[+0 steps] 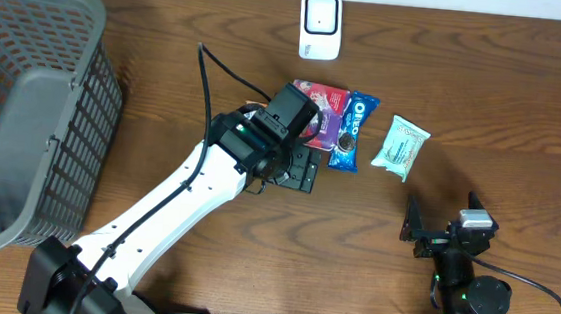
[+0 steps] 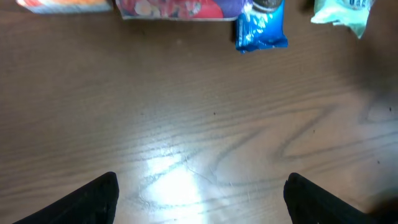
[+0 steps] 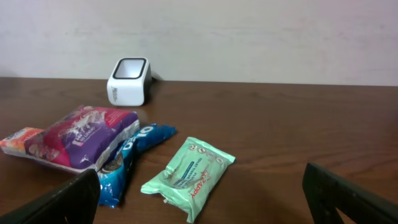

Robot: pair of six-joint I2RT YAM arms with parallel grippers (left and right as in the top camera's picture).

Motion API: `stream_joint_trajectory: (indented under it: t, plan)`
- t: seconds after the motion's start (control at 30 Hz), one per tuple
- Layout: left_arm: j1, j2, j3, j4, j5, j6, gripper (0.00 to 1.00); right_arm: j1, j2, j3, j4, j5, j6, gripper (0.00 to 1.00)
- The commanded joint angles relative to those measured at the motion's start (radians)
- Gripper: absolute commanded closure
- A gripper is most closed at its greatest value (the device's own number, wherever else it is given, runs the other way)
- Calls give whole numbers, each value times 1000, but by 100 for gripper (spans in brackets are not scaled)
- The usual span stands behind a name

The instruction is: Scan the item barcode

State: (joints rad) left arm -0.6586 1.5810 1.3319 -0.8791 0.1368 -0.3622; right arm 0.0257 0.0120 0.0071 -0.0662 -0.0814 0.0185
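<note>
The white barcode scanner [image 1: 321, 25] [image 3: 129, 81] stands at the table's far edge. Below it lie a purple packet [image 1: 325, 102] [image 3: 84, 137], a blue Oreo pack [image 1: 354, 131] [image 2: 261, 28] [image 3: 127, 165] and a green tissue pack [image 1: 402, 147] [image 3: 189, 171], all flat on the wood. My left gripper [image 1: 299, 171] [image 2: 202, 199] hovers open over bare table just in front of the purple packet and Oreo pack, holding nothing. My right gripper [image 1: 420, 233] [image 3: 202, 199] rests open near the front edge, facing the green pack from a distance.
A large grey mesh basket [image 1: 24, 107] fills the left side. An orange packet [image 2: 62, 5] [image 3: 18, 138] lies to the left of the purple one. The left arm [image 1: 155, 217] stretches diagonally from the front left.
</note>
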Motion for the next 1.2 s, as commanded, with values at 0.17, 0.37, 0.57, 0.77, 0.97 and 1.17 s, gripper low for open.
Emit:
stream_joint_trajectory:
  t: [0.17,0.37,0.57,0.77,0.97,1.17]
  plan:
    - [-2,-4,-6,-11,32,33,15,8,-5,-2,-3,2,14,1]
    - [14,-6,-2,-2,-45,32,15,8,-5,-2,-3,1,14,1]
    - [111,-30,33,-37,-43,31,15,8,-5,-2,-3,2,14,1]
    - [204,-71,34,-67,-40,32,15,8,-5,-2,-3,2,14,1]
    - [248,-76,34,-89,-60,39,15,8,-5,-2,-3,2,14,1]
    - [305,-76,34,-112,-57,5,15,8,-5,-2,-3,2,14,1]
